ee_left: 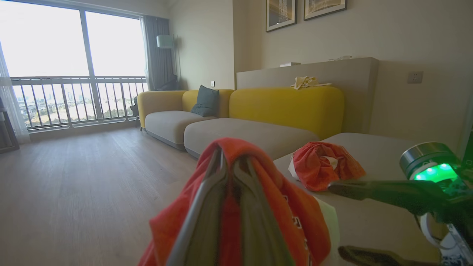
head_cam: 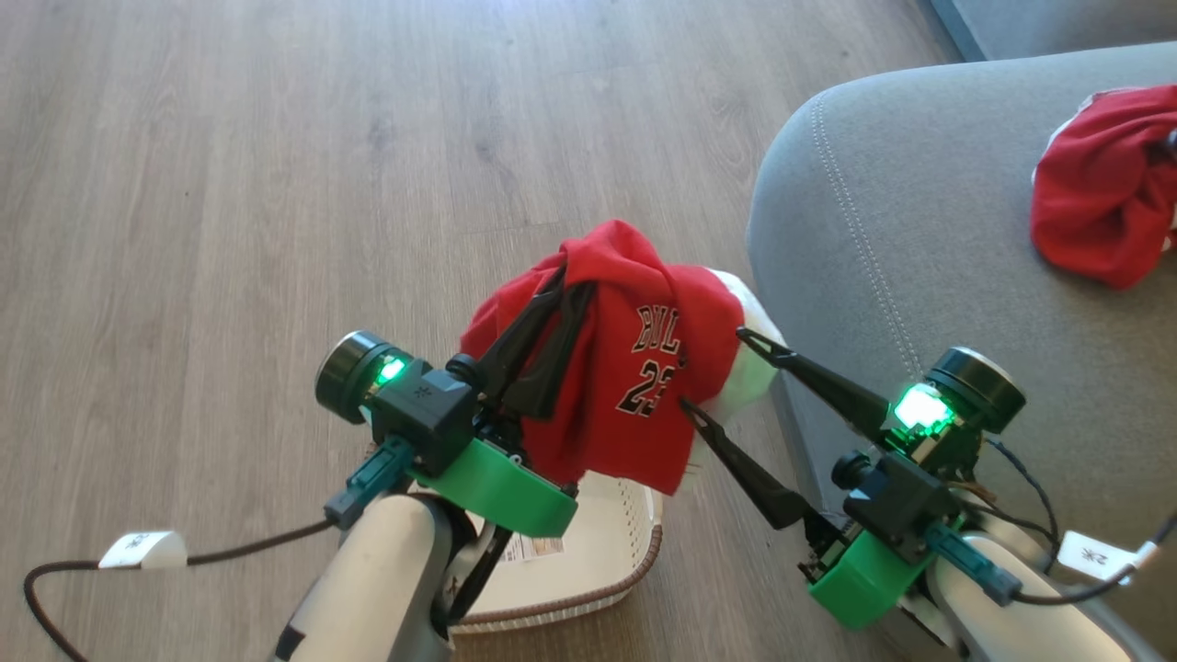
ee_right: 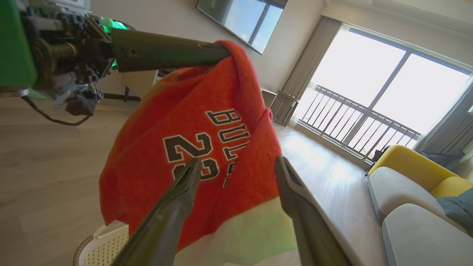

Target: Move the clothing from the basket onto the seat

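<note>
Robot's left gripper point(head_cam: 572, 280), raised on its pale forearm point(head_cam: 386, 570), pinches its dark fingers point(head_cam: 538, 354) together on the clothing point(head_cam: 634, 414), while the right gripper point(head_cam: 713, 368) stands beside it, jaws spread wide.

Basket point(head_cam: 611, 552) mostly hidden behind left forearm point(head_cam: 386, 579) and hanging jersey point(head_cam: 634, 386); its sticker point(head_cam: 533, 549) text too small to read. Jersey lettering folded, partly unreadable. 2nd red garment point(head_cam: 1103, 211) cut by right edge.
</note>
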